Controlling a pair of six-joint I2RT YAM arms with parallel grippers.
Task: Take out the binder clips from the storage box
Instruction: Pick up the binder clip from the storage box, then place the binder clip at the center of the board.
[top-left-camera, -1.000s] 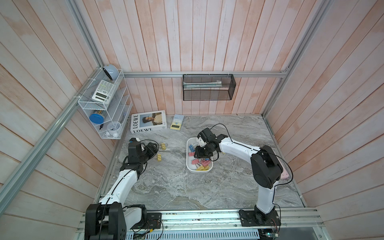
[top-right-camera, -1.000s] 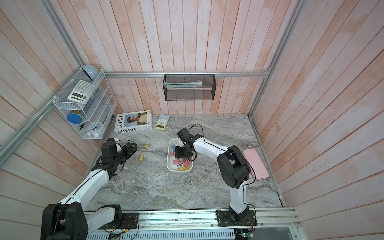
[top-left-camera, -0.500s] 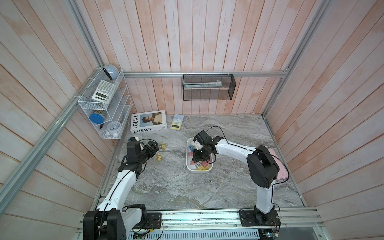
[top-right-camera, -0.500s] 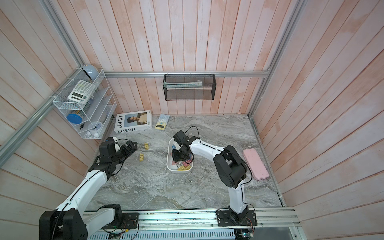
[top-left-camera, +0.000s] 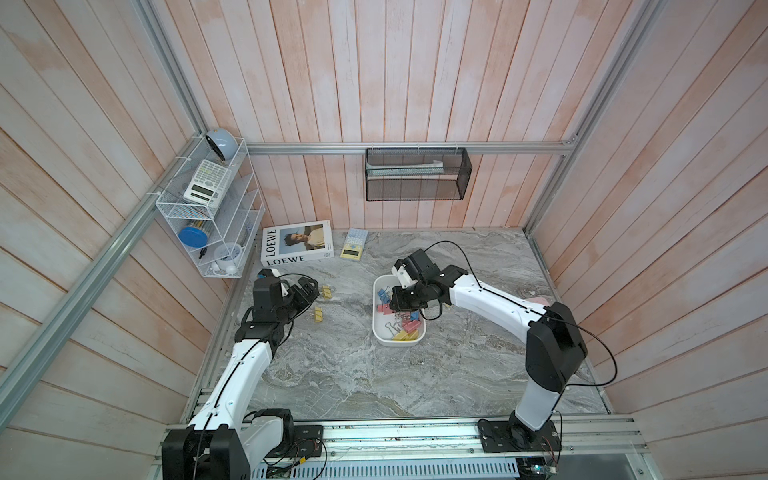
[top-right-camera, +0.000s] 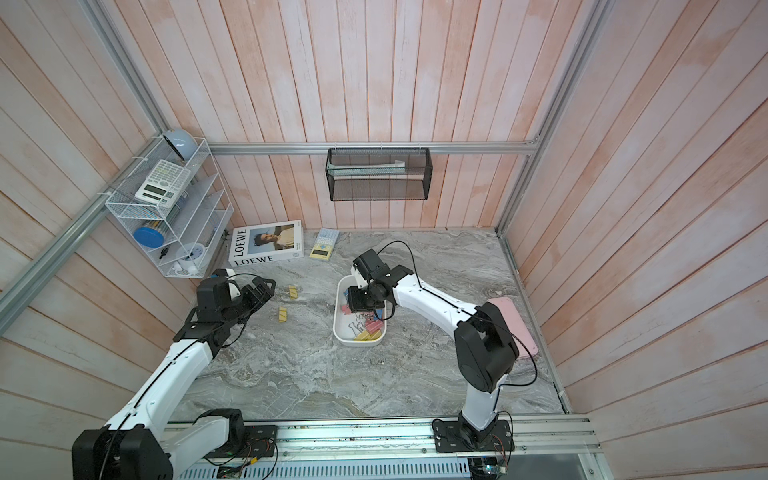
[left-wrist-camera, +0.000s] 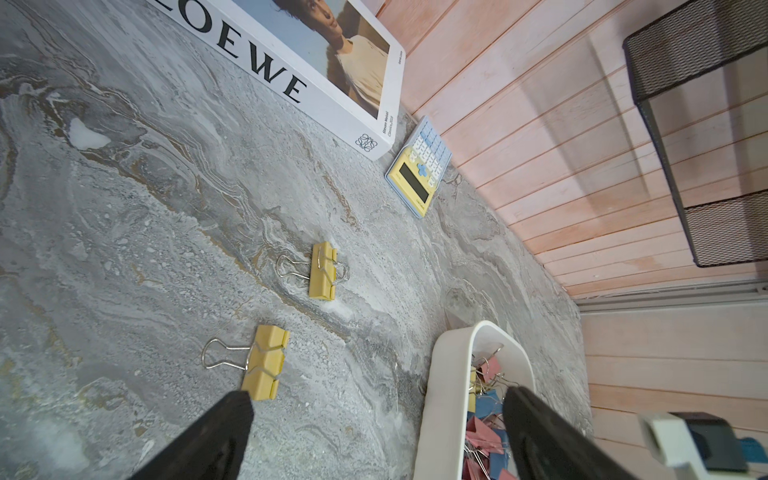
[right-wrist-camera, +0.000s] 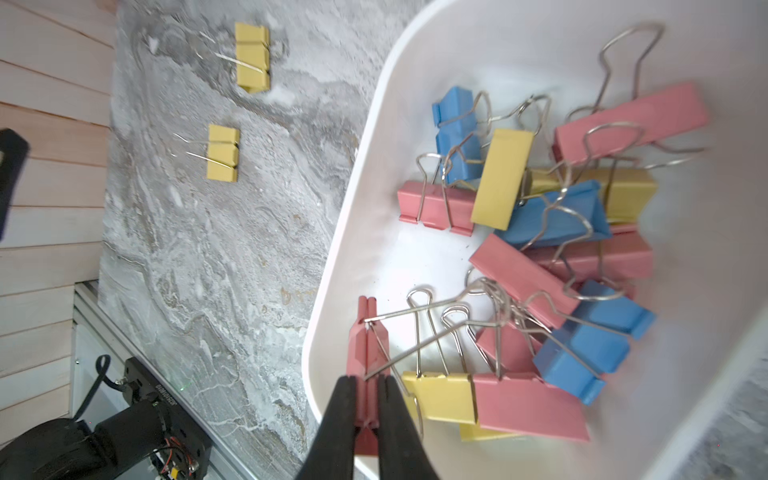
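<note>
Two yellow binder clips (left-wrist-camera: 322, 271) (left-wrist-camera: 266, 368) lie flat on the marble tabletop (top-left-camera: 332, 365), just outside the storage box (top-left-camera: 376, 328) on its left-arm side. Another yellow clip lies on the table on its right-arm side, partly behind the right gripper. Everything else is inside the box: a loose heap of pink, blue and yellow clips (right-wrist-camera: 540, 232) with their wire handles crossing one another.

The right gripper (right-wrist-camera: 368, 380) is above the box with its jaws closed narrowly on a pink binder clip (right-wrist-camera: 368, 345). This clip is held up in the air above the box. The pads pinch its two flat sides, and its long body runs on from the fingertips roughly in line with them. Its silver handles splay out above the heap, over a yellow clip and the neighbouring wires.

The left gripper (left-wrist-camera: 376, 392) hangs outside the box near the two yellow clips, jaws spread wide and holding nothing.

So the right arm has the clip and the left is well apart from it. The way out looks like straight up, then over the wall on the right-arm side, away from the yellow pair. What matters is whether the splayed handles come free of the other wires. If one is hooked, a second clip may trail along.
</note>
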